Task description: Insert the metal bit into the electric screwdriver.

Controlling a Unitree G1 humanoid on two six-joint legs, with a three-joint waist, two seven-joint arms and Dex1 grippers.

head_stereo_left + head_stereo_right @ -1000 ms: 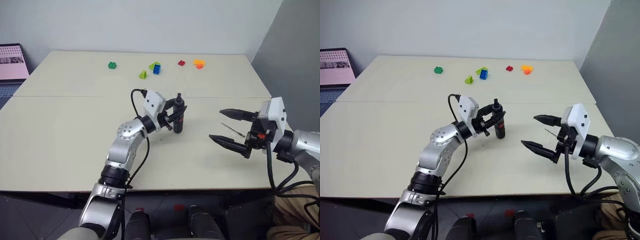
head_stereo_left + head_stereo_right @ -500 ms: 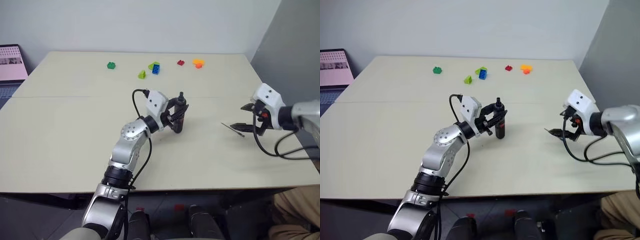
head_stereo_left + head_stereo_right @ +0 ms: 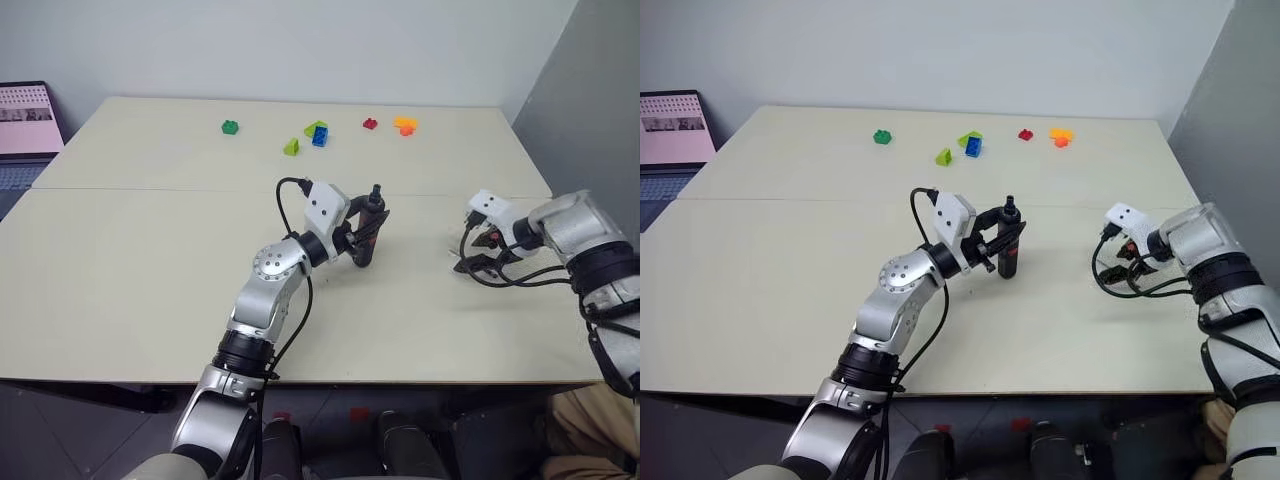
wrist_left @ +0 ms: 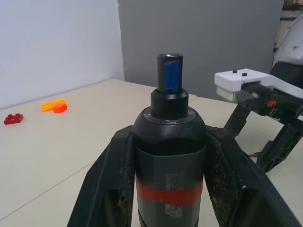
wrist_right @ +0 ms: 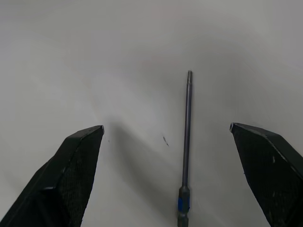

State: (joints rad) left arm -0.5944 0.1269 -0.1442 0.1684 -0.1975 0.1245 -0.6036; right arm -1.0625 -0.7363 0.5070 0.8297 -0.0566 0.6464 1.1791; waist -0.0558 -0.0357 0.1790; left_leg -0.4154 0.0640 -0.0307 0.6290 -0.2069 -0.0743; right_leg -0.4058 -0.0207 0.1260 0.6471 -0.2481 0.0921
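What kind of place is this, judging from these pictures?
Probably a robot test room: a plain beige table against bare walls, small toy bricks at its far edge, and a laptop at one side.

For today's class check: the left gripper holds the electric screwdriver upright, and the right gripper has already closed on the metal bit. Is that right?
Not quite. The right gripper is open; the metal bit lies on the table between its fingers, as the right wrist view shows. The left gripper does hold the electric screwdriver upright.

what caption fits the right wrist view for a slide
Open right end effector poised over the metal bit lying flat on the table, between its two fingers.
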